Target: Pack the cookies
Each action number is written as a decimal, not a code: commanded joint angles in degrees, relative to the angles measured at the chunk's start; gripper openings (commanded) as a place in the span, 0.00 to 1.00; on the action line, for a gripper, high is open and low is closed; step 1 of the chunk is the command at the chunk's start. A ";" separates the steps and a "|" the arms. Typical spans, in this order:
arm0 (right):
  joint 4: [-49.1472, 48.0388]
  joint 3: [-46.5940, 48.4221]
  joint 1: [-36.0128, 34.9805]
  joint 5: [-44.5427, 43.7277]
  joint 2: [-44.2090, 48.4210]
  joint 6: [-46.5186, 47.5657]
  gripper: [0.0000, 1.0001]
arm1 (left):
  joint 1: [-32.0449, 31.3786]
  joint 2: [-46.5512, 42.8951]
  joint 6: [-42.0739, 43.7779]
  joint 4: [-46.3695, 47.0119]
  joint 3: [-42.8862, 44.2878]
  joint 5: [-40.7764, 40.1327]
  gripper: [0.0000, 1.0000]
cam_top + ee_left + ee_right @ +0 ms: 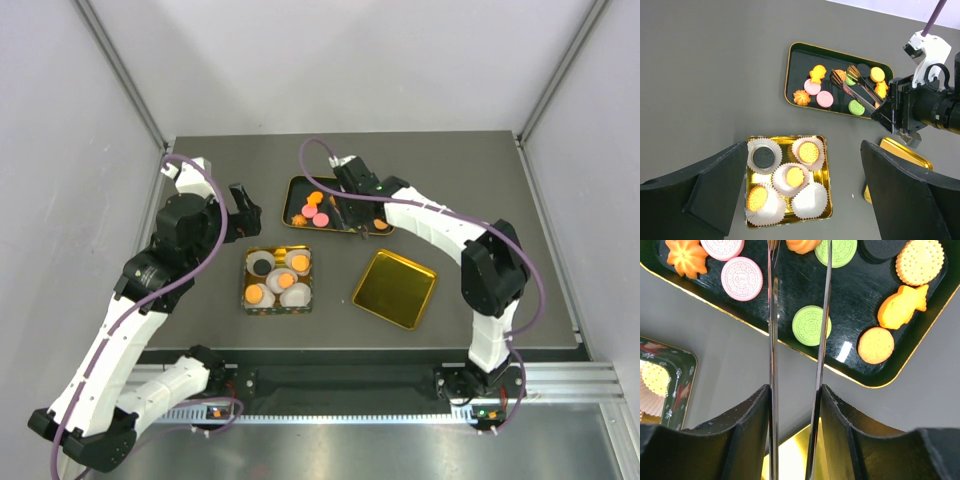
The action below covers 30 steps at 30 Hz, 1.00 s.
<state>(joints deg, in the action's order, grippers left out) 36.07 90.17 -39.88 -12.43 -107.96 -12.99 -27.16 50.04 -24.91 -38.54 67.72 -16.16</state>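
Loose cookies (315,200), orange, pink, green and dark, lie in a black tray (297,188) at the back. My right gripper (352,206) is over that tray, shut on metal tongs (772,340). The tongs (862,90) reach in among the cookies (824,98). An orange cookie (801,244) lies between the tong arms at the top edge of the right wrist view, and the tips are cut off there. My left gripper (805,150) hangs open above a gold tin (827,165) of white paper cups. Several cups hold cookies (795,176) and one cup (810,200) holds none.
A gold lid (394,288) lies flat to the right of the tin (279,249), under the right forearm. The tray (800,65) has bare floor at its left end. Grey walls close in the table at the back and on both sides.
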 commanded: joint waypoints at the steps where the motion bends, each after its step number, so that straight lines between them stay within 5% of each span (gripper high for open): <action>1: -1.71 3.43 0.59 0.12 -0.58 0.69 0.43 | 0.09 0.06 0.91 2.51 1.89 -0.54 0.99; 30: 0.05 2.20 0.68 -1.29 8.47 -0.19 0.34 | 0.09 -0.12 0.74 2.51 1.97 -0.45 0.99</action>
<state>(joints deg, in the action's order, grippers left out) 36.95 90.96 -39.88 -12.75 -103.81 -13.04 -27.16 50.04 -24.91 -38.54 67.72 -16.14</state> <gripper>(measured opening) 0.348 0.991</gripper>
